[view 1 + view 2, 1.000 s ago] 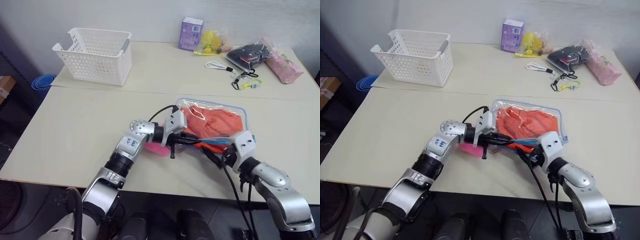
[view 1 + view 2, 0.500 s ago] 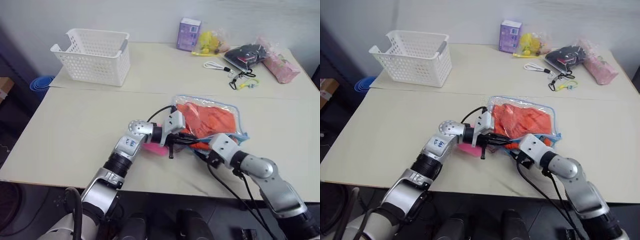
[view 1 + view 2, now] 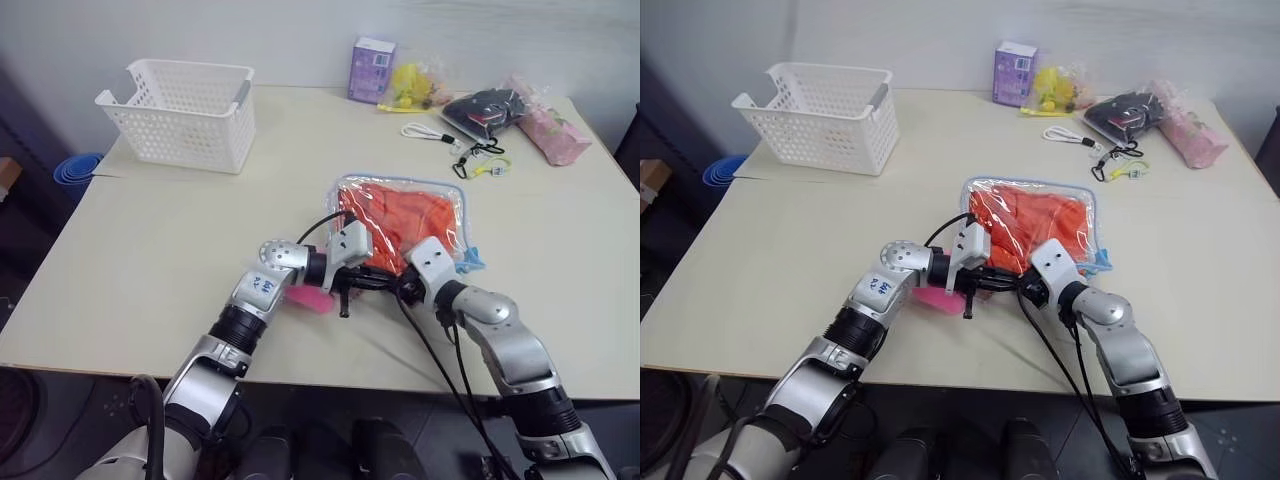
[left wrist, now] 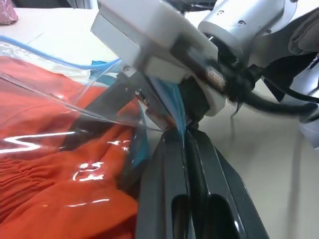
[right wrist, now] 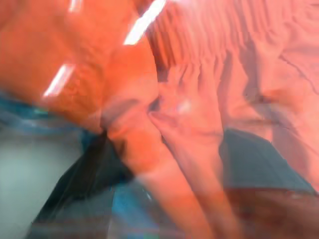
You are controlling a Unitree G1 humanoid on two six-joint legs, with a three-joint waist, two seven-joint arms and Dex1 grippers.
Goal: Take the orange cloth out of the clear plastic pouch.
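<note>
Left eye view, quick pass left to right. White lattice basket (image 3: 180,112), rigid plastic, boxy, sits on the beige table (image 3: 150,240), well away from both hands on the far left. Left gripper (image 3: 352,285) reaches in from the left, forearm roughly level, wrist bent toward the robot's right. Left wrist view: its two black fingers (image 4: 169,194) are pinched tight together on the light blue edging of the clear plastic pouch (image 3: 405,215). A pink plush charm (image 3: 312,298) lies just under and beside that wrist, soft and fuzzy. The pouch is flat, glossy, transparent, rectangular with rounded corners, lying on the table just beyond both grippers. Orange cloth (image 3: 400,220) is inside it, bright orange-red, crumpled, with gathered ribbed folds. Right gripper (image 3: 402,290) comes in from the right, forearm angled forward and toward the left, tip at the pouch's near edge, touching distance from the left gripper. Right wrist view: black fingers (image 5: 259,159) spread apart inside the pouch with a fold of orange cloth (image 5: 164,129) between them; cannot tell whether they actually clamp it. Far side of the table, well beyond the right hand: purple carton (image 3: 372,68), yellow packet (image 3: 415,85), white cord (image 3: 430,130), clear bag of black items (image 3: 485,108), pink bag (image 3: 550,135).
</note>
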